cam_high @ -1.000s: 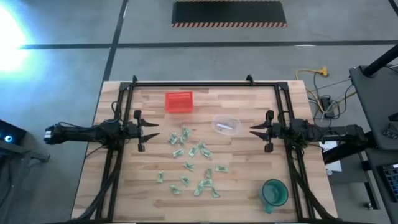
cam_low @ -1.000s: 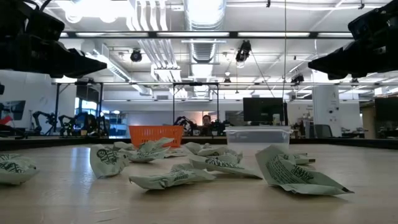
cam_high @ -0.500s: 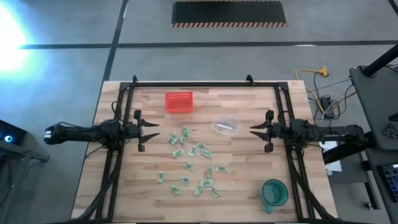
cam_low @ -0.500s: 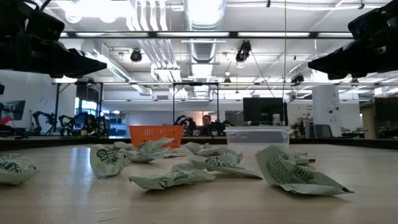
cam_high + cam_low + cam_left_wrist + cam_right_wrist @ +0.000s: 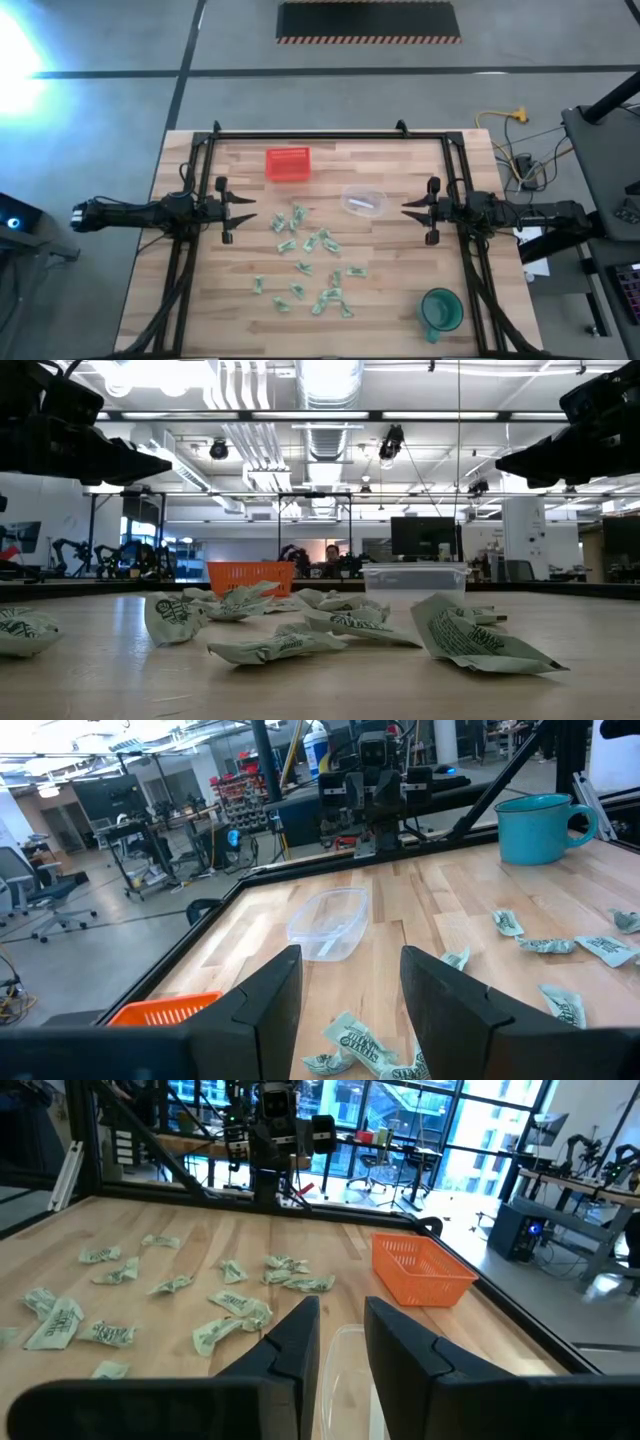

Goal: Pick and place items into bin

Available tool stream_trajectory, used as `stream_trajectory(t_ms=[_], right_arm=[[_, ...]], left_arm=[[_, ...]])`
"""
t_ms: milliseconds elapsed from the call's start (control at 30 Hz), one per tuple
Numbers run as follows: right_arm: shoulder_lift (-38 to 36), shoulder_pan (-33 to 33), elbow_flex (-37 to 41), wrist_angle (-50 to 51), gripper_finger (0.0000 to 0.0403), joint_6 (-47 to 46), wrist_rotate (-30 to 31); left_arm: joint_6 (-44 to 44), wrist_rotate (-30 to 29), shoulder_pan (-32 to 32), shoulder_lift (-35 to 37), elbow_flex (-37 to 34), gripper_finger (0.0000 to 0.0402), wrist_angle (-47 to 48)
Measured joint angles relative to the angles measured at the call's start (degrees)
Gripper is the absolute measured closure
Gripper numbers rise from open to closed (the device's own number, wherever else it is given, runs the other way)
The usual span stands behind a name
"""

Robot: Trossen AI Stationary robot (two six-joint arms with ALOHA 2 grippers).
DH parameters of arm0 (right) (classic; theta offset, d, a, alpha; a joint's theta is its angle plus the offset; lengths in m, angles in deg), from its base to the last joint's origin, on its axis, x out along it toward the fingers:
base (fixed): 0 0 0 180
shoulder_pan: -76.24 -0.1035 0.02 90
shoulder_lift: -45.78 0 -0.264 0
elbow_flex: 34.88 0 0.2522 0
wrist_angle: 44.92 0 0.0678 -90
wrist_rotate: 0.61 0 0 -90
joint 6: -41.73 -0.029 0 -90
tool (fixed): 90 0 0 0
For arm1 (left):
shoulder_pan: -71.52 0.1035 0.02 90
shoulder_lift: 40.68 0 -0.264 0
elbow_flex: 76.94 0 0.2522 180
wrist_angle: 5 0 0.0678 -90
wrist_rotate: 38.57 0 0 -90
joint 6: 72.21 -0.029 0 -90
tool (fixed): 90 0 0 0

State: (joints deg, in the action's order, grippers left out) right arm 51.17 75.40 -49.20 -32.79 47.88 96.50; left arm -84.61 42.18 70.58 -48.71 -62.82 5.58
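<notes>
Several small pale green crinkly wrapped items point(image 5: 312, 262) lie scattered on the wooden table's middle, also seen as wrapped items point(image 5: 350, 622) in the low view. The red bin point(image 5: 288, 164) sits near the far edge, left of centre. My left gripper point(image 5: 243, 210) hovers open at the table's left, above the table, pointing right toward the items. My right gripper point(image 5: 410, 209) hovers open at the right, pointing left. In the wrist views the left gripper point(image 5: 350, 1010) and the right gripper point(image 5: 342, 1352) each show a gap between their fingers.
A clear plastic tub point(image 5: 364, 201) rests between the items and my right gripper. A teal mug point(image 5: 440, 309) stands near the near right corner. A black frame point(image 5: 330, 134) runs along the table's far edge and both sides. Bare wood lies at the near left.
</notes>
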Motion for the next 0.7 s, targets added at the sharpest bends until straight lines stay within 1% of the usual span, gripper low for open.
stream_trajectory(t_ms=[567,633,700], right_arm=[[0.0,0.0,0.0,-0.3,0.0330,-0.2,0.0],[0.0,0.0,0.0,-0.8,0.0330,-2.2,0.0],[0.0,0.0,0.0,-0.8,0.0330,-6.8,0.0]], left_arm=[[0.0,0.0,0.0,0.0,0.0,0.0246,0.0],[0.0,0.0,0.0,0.0,0.0,0.0246,0.0],[0.0,0.0,0.0,0.0,0.0,0.0246,0.0]])
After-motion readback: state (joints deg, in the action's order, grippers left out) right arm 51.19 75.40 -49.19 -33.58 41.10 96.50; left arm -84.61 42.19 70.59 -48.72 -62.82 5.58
